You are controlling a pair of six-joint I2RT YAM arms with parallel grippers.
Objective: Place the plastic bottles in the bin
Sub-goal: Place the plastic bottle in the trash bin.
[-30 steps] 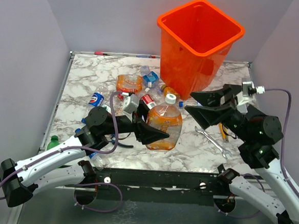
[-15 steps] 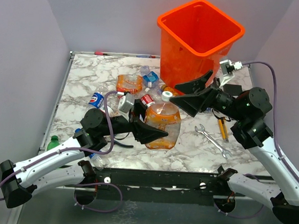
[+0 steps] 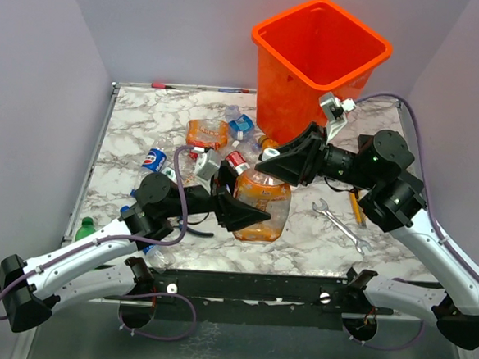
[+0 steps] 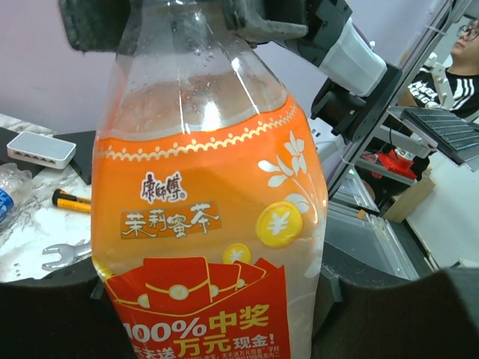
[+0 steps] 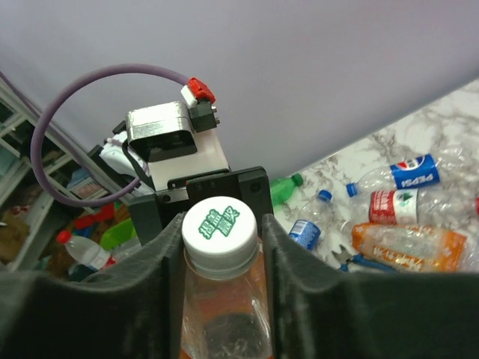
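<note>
A big clear bottle with an orange label (image 3: 264, 199) (image 4: 209, 224) is held upright in the air above the table's middle. My left gripper (image 3: 249, 213) (image 4: 217, 329) is shut on its lower body from the left. My right gripper (image 3: 268, 159) (image 5: 221, 247) reaches in from the right, its pads pressed on both sides of the bottle's white cap (image 5: 217, 224). The orange bin (image 3: 298, 101) stands behind, at the back right. Smaller plastic bottles lie left of it: a crushed orange one (image 3: 207, 133) (image 5: 419, 247), a blue-label one (image 3: 154, 159) (image 5: 408, 173) and a green one (image 3: 84, 228) (image 5: 286, 187).
A steel wrench (image 3: 339, 223) (image 4: 63, 256) and a yellow-handled tool (image 3: 357, 211) (image 4: 71, 200) lie right of the held bottle. Blue-handled pliers (image 5: 359, 260) lie among the bottles. A red pen (image 3: 160, 84) rests at the table's back edge.
My right arm swung left from beside the bin to the top of the big bottle, and its jaws closed around the cap. The left gripper kept holding the bottle in place.
</note>
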